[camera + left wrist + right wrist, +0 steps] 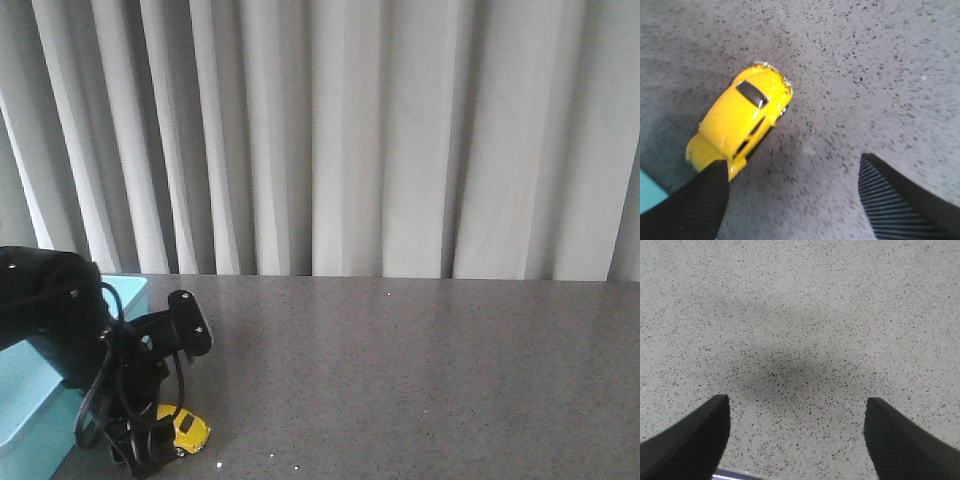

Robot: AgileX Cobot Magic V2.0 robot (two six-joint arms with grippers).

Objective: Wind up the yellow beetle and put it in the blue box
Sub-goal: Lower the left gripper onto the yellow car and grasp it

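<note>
- Hovering my left end effector low over the speckled grey bench, fingers spread wide apart and gripping nothing.
- Yellow beetle sits on the bench on its wheels, off to one side of the gap; one fingertip is right at one end of the car, overlapping it in the left wrist view, though I can't tell whether it touches.
- From the front, the beetle peeks out beside my left arm, near the bench's front edge and just beside the blue box.
- Right end effector is also spread open, with only bare bench beneath it; nothing in reach there.
- My read: this is the approach to the pick, and winding and storing are not yet done.
- Next move, as I judge it: shift sideways so the car body lies squarely between the fingers, then close across its flanks.
- Risk: that glossy rounded shell could slip or roll away if I pinch off-centre.
</note>
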